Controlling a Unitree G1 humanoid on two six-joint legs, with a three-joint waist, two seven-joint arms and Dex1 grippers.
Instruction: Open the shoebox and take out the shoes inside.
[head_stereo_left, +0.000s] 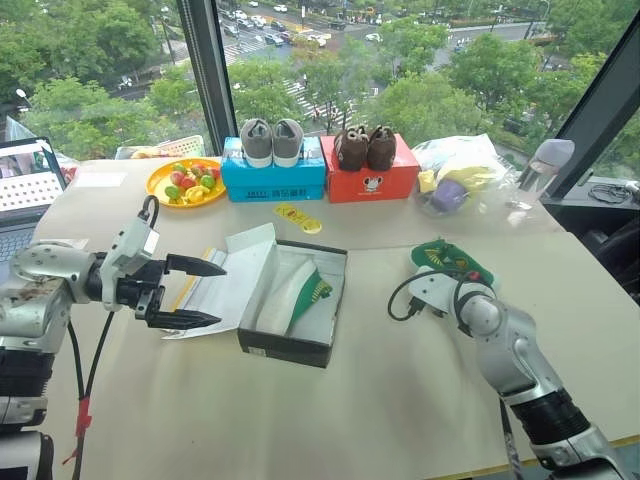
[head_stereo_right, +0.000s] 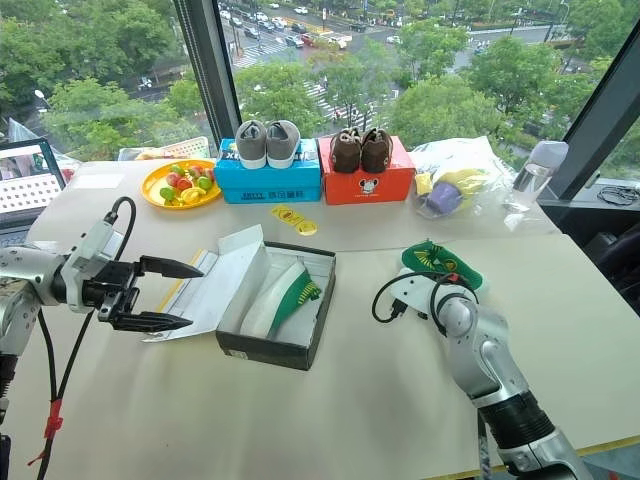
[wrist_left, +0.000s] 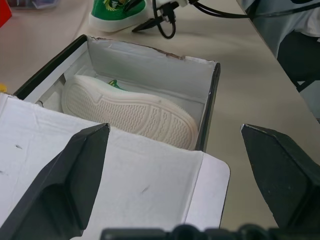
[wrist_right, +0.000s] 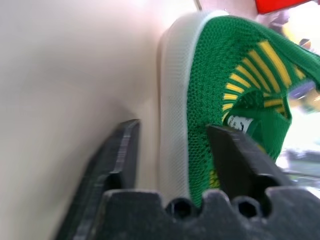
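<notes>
Beyond spread, empty left gripper (head_stereo_left: 212, 293): open black cardboard shoebox (head_stereo_left: 294, 348), sole-up green shoe (wrist_left: 131, 113); right gripper (wrist_right: 172, 150) loosely straddling second green shoe (head_stereo_left: 452, 262).

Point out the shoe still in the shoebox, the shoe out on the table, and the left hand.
shoe in the shoebox (wrist_left: 131, 116), left wrist view, white sole
shoe on the table (head_stereo_left: 452, 260), left eye view, green upper
left hand (head_stereo_left: 205, 293), left eye view, between its fingertips

Beige table (head_stereo_left: 400, 400), window (head_stereo_left: 420, 60), daylit trees outside.
</notes>
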